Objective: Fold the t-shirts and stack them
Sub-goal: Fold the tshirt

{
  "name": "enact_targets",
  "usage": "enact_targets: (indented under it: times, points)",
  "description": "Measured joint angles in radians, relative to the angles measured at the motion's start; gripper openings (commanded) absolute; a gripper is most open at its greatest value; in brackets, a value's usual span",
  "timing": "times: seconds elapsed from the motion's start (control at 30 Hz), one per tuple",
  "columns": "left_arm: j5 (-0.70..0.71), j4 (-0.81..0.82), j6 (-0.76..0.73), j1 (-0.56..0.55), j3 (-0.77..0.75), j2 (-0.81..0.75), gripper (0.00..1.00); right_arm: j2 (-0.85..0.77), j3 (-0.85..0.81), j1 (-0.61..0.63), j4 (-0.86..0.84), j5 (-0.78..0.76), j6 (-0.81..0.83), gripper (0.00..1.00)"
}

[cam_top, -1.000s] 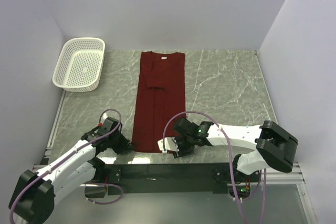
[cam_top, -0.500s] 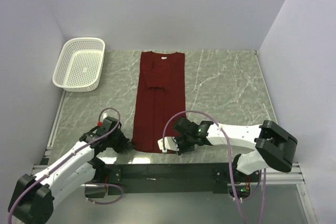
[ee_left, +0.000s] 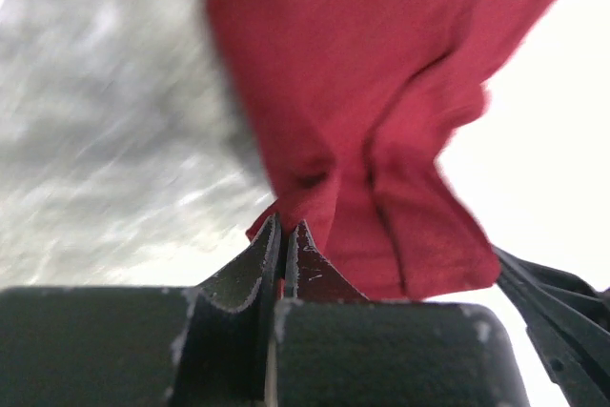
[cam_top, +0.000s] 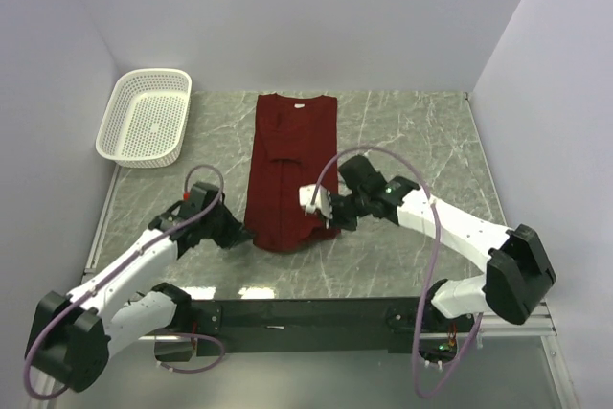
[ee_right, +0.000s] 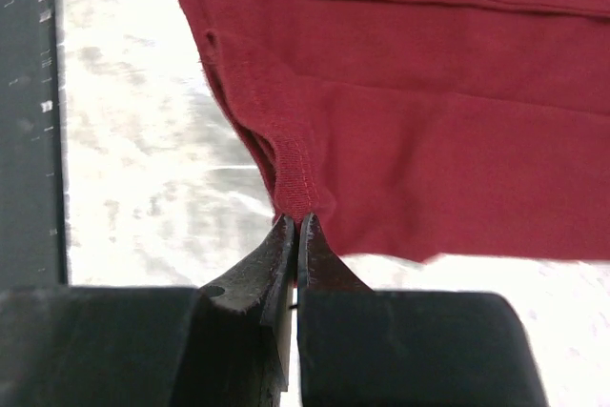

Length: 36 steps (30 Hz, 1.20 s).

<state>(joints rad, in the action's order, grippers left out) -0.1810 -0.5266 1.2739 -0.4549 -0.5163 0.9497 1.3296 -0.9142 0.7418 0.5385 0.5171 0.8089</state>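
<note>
A maroon t-shirt [cam_top: 292, 155] lies lengthwise on the marble table [cam_top: 421, 141], sleeves folded in, with its white neck label [cam_top: 300, 104] at the far end. My left gripper [cam_top: 245, 234] is shut on the near left hem corner, seen bunched in the left wrist view [ee_left: 381, 92] above the closed fingertips [ee_left: 272, 245]. My right gripper [cam_top: 331, 221] is shut on the near right hem corner [ee_right: 295, 178], its fingertips [ee_right: 315, 245] pinching the stitched edge. Both corners are held above the table, so the shirt's near end is raised and drawn back over itself.
A white mesh basket [cam_top: 146, 117] stands at the far left corner. Walls close the table on the left, back and right. The black base rail [cam_top: 306, 313] runs along the near edge.
Both grippers have moved away from the near edge towards the far end, carrying the hem corners with them. The shirt's near end has lifted off the table and the visible shirt is shorter.
</note>
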Motion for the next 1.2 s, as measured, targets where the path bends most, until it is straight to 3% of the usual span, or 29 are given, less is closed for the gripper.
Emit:
enact_targets:
  times: [0.17, 0.47, 0.8, 0.97, 1.2]
  points:
    - [-0.012, 0.058, -0.059, 0.094, -0.128, 0.129, 0.0, 0.099, -0.114, -0.098, 0.023, 0.025, 0.008, 0.0]
    - [-0.053, 0.094, -0.182, 0.23, -0.442, 0.528, 0.0, 0.308, -0.325, -0.227, 0.032, 0.008, -0.022, 0.0]
    - [-0.085, 0.066, -0.265, 0.255, -0.83, 0.868, 0.0, 0.481, -0.523, -0.269, 0.016, -0.059, -0.108, 0.0]
    - [-0.089, 0.047, -0.282, 0.26, -0.943, 0.976, 0.0, 0.556, -0.594, -0.292, 0.01, -0.093, -0.151, 0.0]
    - [-0.094, 0.028, -0.286, 0.27, -0.976, 1.049, 0.0, 0.599, -0.635, -0.315, 0.006, -0.124, -0.188, 0.0]
